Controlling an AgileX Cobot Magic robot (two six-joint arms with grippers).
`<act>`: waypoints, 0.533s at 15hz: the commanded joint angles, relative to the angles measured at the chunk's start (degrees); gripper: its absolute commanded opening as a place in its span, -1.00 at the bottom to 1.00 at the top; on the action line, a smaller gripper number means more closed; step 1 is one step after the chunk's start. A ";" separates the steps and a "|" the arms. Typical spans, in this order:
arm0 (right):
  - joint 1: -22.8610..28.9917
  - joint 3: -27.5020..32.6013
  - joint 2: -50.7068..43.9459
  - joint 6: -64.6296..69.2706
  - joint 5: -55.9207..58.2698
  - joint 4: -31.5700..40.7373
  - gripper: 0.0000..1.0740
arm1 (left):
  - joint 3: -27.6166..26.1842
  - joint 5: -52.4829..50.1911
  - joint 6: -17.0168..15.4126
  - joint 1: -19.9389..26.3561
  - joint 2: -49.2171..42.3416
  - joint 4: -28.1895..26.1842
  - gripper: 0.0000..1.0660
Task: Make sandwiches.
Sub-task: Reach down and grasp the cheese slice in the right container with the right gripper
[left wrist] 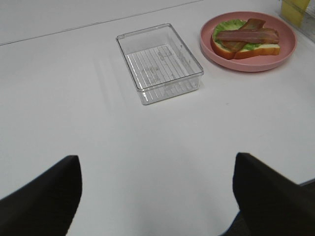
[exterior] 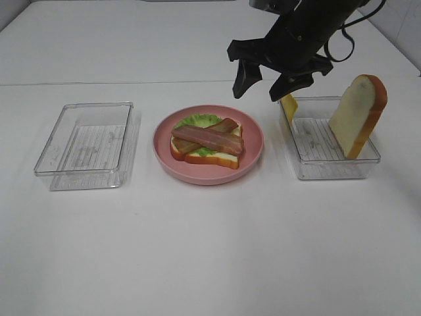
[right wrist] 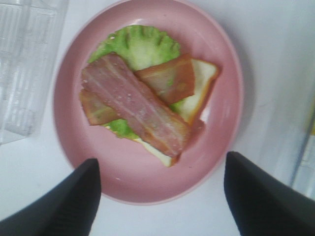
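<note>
The part-built sandwich (exterior: 206,141) lies on a round pink plate (exterior: 253,150) at the table's middle: a bread slice, green lettuce and two crossed brown bacon and ham strips. It also shows in the right wrist view (right wrist: 142,105) and the left wrist view (left wrist: 246,38). A second bread slice (exterior: 358,113) leans upright in the right clear tray (exterior: 329,168), with a yellow cheese square (exterior: 289,105) at the tray's far left corner. My right gripper (exterior: 265,80) is open and empty, in the air behind the plate. My left gripper (left wrist: 155,196) is open and empty over bare table.
An empty clear plastic tray (exterior: 89,143) stands left of the plate; it also shows in the left wrist view (left wrist: 160,61). The table top is white, with a seam line running across the back.
</note>
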 commanded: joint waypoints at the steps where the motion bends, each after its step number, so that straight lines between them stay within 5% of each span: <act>1: 0.00 -5.04 -0.63 4.98 4.53 -10.89 0.41 | 0.11 -0.57 0.00 0.11 -1.32 -0.34 0.50; 5: 0.00 -12.83 1.09 7.85 7.68 -20.23 0.53 | 0.11 -0.57 0.00 0.11 -1.32 -0.34 0.50; 8: 0.00 -17.02 5.39 8.59 11.69 -22.12 0.38 | 0.11 -0.57 0.00 0.11 -1.32 -0.34 0.50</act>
